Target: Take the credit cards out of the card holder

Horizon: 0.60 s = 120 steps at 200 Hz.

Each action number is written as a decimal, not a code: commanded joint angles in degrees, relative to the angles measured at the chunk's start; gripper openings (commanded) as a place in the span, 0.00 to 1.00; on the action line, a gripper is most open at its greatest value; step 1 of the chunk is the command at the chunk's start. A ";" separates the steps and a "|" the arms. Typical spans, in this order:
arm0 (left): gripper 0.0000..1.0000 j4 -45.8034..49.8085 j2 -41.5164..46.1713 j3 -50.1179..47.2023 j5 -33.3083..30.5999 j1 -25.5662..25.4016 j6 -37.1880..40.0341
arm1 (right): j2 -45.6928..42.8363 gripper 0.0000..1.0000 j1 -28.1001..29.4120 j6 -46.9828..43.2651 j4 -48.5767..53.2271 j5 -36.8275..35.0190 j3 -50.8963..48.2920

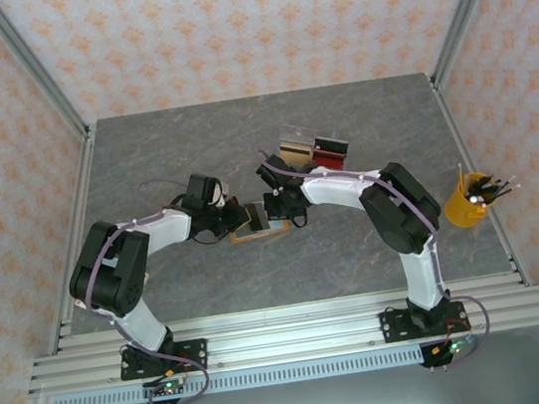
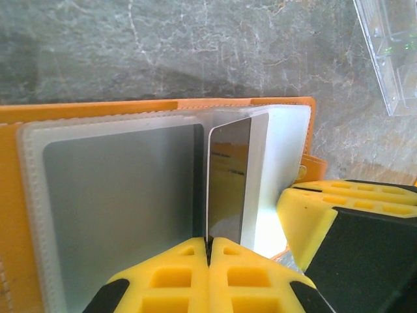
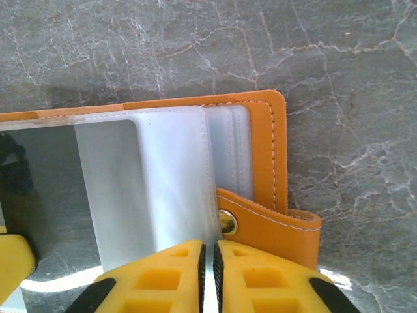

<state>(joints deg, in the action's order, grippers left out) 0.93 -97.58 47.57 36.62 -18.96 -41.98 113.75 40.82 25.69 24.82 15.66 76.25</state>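
Pinching the edge of a credit card (image 2: 228, 176) with the left gripper (image 2: 208, 251), upright in the open card holder (image 2: 78, 112) on the table (image 1: 340, 132); clamping, seemingly, its clear sleeve (image 3: 176, 176) with the right gripper (image 3: 208, 257).

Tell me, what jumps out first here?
An open orange card holder lies in the middle of the grey table. The left gripper pinches a credit card standing on edge, while the right gripper clamps a clear sleeve. A yellow cup of pens stands near the table's right edge.

Left arm (image 1: 158, 233) and right arm (image 1: 343, 187) meet over the card holder (image 1: 246, 235).
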 commanded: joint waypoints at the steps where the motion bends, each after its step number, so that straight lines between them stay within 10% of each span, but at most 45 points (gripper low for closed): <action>1: 0.00 4.02 2.89 -1.32 -3.94 0.83 1.28 | 2.62 0.14 -0.04 0.48 1.71 -2.14 -1.98; 78: 0.00 14.26 15.56 -0.89 -11.64 1.12 2.17 | -6.85 0.15 -0.21 3.37 -7.33 -1.12 -4.88; 120: 0.00 18.11 22.66 1.67 -10.64 1.18 4.26 | -15.38 0.34 -1.82 5.71 -17.22 4.72 -10.99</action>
<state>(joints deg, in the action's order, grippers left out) 15.03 -78.74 46.85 26.76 -18.20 -40.16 104.57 40.38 29.32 16.01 16.73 68.42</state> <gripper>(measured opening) 0.064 0.269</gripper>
